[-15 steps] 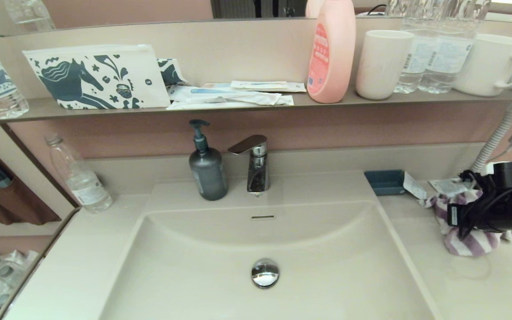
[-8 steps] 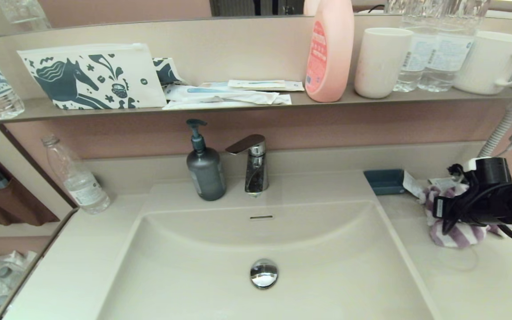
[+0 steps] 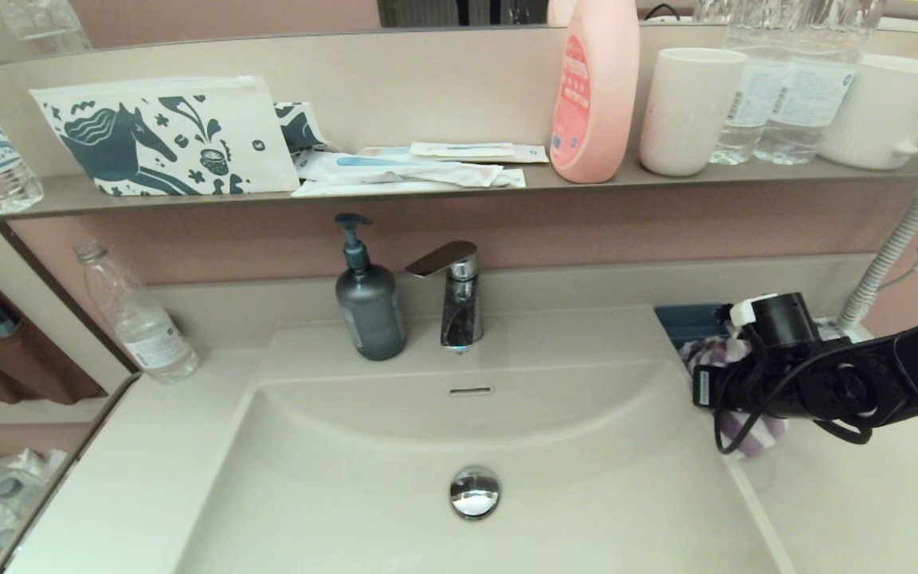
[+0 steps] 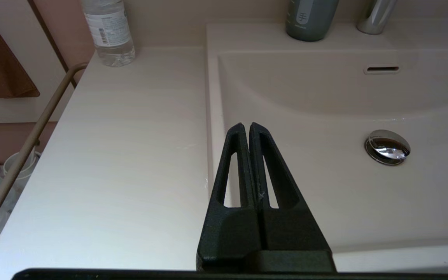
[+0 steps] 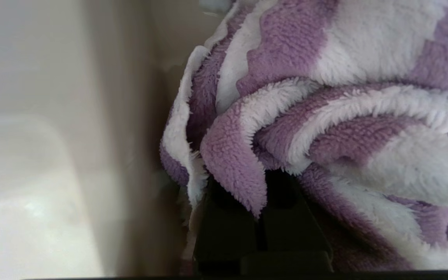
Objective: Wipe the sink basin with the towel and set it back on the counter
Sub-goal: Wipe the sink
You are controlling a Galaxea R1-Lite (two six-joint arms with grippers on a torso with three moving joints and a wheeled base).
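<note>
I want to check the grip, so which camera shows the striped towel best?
The right wrist view: the towel fills it, its purple and white folds bunched over the right hand, shut on it. The head view shows only bits of the towel behind the arm, at the sink basin rim. The left wrist view misses it.

fluffy cloth towel (image 5: 325, 116); smooth glossy sink basin (image 3: 347, 494); shiny chrome drain plug (image 3: 475, 490).

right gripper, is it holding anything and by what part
The right gripper is shut on the towel, pinching a bunched fold of it; the left gripper holds nothing.
</note>
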